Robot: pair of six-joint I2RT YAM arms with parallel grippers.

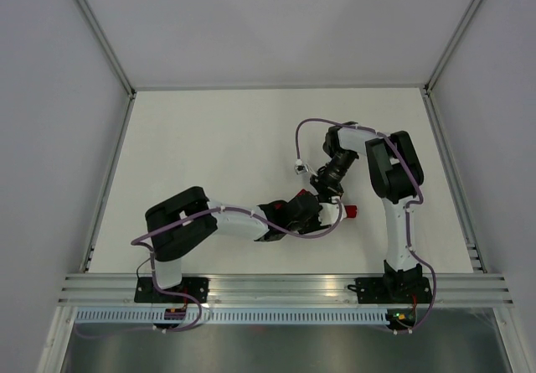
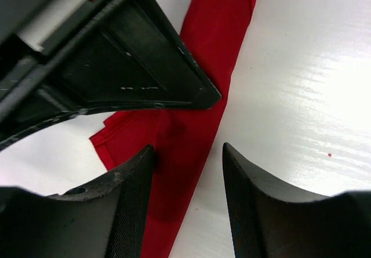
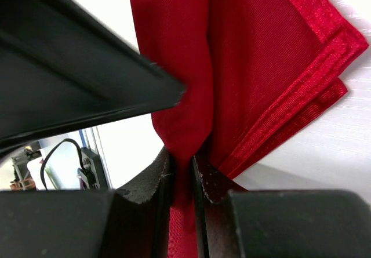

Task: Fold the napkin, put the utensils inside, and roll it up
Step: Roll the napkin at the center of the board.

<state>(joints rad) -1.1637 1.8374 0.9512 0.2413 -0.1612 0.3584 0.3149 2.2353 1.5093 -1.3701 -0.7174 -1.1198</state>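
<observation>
The red napkin (image 2: 197,124) lies folded into a narrow strip on the white table. In the top view only a small red end (image 1: 350,212) shows, since both grippers hide the rest. My left gripper (image 2: 187,152) is open, with its jaws low over the strip and the cloth's edge between them. My right gripper (image 3: 182,166) is shut on a pinched fold of the napkin (image 3: 261,55), whose layered hemmed corner spreads to the right. In the top view the left gripper (image 1: 311,214) and right gripper (image 1: 328,190) are close together. No utensils are in view.
The white table (image 1: 209,147) is walled by grey panels on three sides, with an aluminium rail (image 1: 285,287) at the near edge. In each wrist view the other gripper's black finger (image 2: 133,66) crowds close. A purple cable (image 1: 314,123) loops above the right arm.
</observation>
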